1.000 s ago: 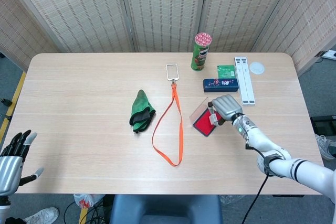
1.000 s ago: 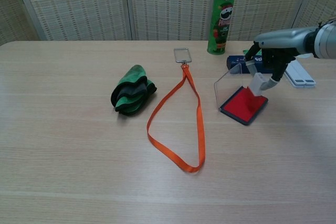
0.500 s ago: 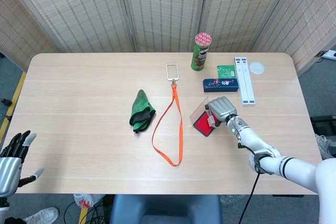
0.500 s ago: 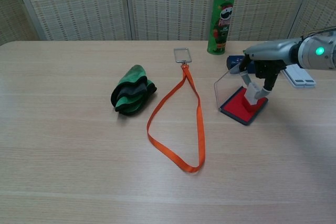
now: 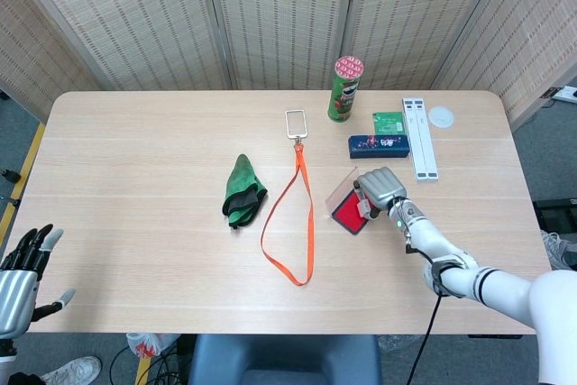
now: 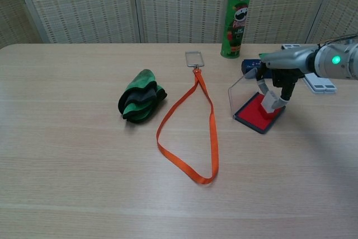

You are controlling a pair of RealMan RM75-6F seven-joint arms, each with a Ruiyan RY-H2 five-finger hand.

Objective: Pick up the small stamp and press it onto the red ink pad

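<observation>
The red ink pad [image 6: 253, 114] [image 5: 345, 215] lies open at the table's right centre, its clear lid [image 6: 241, 89] standing up on the left side. My right hand [image 6: 279, 73] [image 5: 380, 188] holds the small pale stamp [image 6: 271, 103] from above, and the stamp's lower end touches the red pad surface. In the head view the hand covers most of the stamp. My left hand [image 5: 20, 279] hangs off the table's front left corner, fingers spread, holding nothing.
An orange lanyard [image 6: 204, 121] with a badge holder [image 6: 193, 57] loops across the middle. A folded green cloth [image 6: 140, 95] lies to its left. Behind the pad are a dark blue case [image 5: 380, 145], a green chips can [image 6: 235, 16], a white strip [image 5: 419, 138] and a round lid [image 5: 441, 116].
My right hand came down with the stamp, from above the pad's far edge onto the red surface. The left hand stayed put.
</observation>
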